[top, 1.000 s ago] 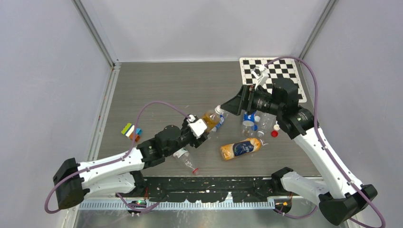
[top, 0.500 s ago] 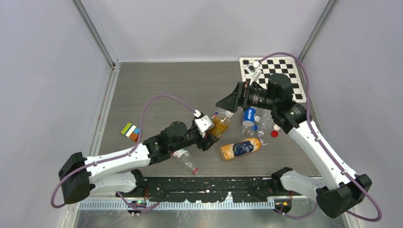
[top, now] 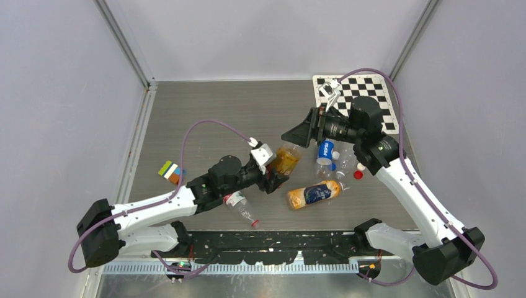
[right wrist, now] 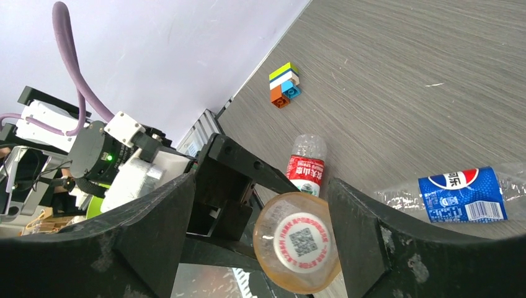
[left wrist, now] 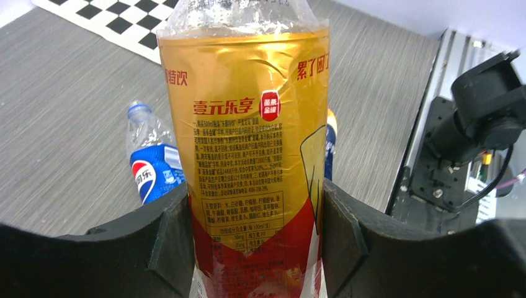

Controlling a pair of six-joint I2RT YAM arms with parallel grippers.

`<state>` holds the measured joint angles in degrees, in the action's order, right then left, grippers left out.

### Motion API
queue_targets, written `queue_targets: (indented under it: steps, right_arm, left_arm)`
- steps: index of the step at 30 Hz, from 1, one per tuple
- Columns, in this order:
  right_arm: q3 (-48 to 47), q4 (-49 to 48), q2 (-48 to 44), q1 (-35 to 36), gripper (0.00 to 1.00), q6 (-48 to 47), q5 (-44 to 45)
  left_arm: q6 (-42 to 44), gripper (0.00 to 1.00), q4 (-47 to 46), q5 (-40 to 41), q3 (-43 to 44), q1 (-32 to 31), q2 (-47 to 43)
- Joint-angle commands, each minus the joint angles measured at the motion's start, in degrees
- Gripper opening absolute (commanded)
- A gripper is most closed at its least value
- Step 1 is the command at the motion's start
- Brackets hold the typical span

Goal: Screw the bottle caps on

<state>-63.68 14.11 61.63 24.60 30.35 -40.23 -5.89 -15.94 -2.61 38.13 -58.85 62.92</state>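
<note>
**K:** Grey wood-grain table, pale walls on three sides, checkerboard in the far right corner. What's the left arm got?

**M:** The left gripper is clamped on the gold bottle, with both fingers pressed into the lower label. The bottle is off the table, its far end pointing at the right arm.

**K:** Right side?

**M:** The right gripper has its jaws spread wide and is lined up on that far end. The wrist view shows a round amber face with a QR code between the fingers. Can't tell if either finger touches it.

**K:** Caps?

**M:** They're loose on the table beneath the right forearm: a red cap with a white cap just beside it. Neither gripper is on them. They sit near the Pepsi bottle.

**K:** Other bottles?

**M:** An orange bottle with a blue label lies on its side near the front edge. A red-label bottle lies by the left forearm, with a red tip toward the bases.

**K:** Anything else?

**M:** Colour blocks on the left, well apart from everything.
</note>
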Motion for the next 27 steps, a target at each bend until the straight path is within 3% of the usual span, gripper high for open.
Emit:
queue_targets:
  steps: [1,27]
  right_arm:
    - [0.7,-2.7,-1.4,-0.1,0.83,0.7,-1.7]
    - [0.3,-1.3,-5.8,-0.1,0.83,0.7,-1.1]
  left_arm:
    - [-3.3,0.00,-7.3,-1.4,0.6,1.2,-0.3]
    - [-5.9,0.00,4.1,9.1,2.6,3.5,0.6]
